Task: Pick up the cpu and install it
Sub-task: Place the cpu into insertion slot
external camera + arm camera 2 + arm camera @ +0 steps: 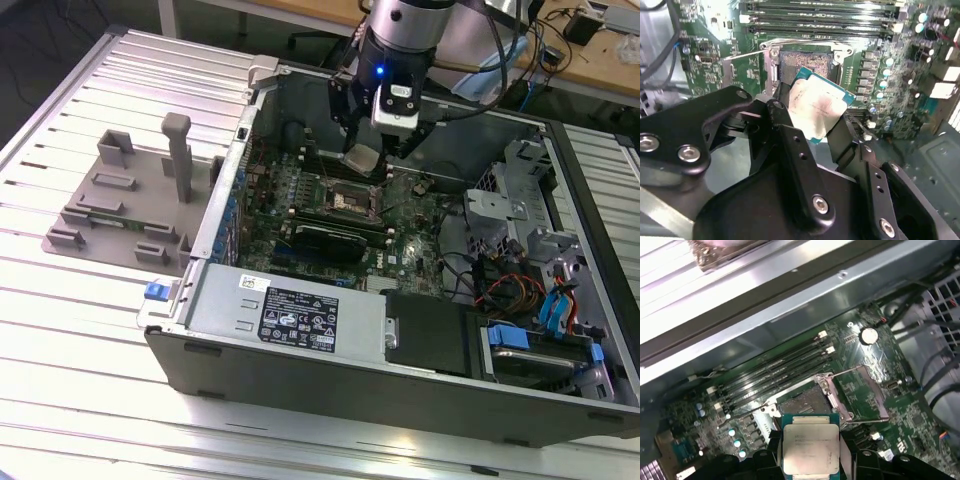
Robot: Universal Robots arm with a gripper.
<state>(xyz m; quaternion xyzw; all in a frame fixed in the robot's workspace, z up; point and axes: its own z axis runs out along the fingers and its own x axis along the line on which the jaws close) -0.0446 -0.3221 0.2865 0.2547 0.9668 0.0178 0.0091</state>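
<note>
Two black fingers (782, 130) of the pincer (812, 125) press on opposite edges of the cpu (817, 107), holding it clear of the board with its silvery plate towards the cameras in both wrist views. Just under the pincer lies the open socket (802, 405), apart from the chip. The socket's metal load frame (866, 390) is swung back beside it, and a thin lever (745, 54) stands off the board close by. Past the socket, farther from the pincer, run long memory slots (775, 374), and a round coin battery (869, 334) sits beyond the load frame.

In the exterior view, a drive cage (520, 200) and loose cables (510, 290) lie well off to one side of the pincer, and a boxed power supply (290, 310) lies across the board from it.

The arm (400, 30) comes down almost upright into the open computer case (400, 385), with a blue light (380, 71) lit on the wrist.

The case rests on a slatted metal table (80, 330). A grey plastic fixture (120, 205) stands outside the case, well apart from the pincer, and a wooden bench (610, 60) runs behind.
</note>
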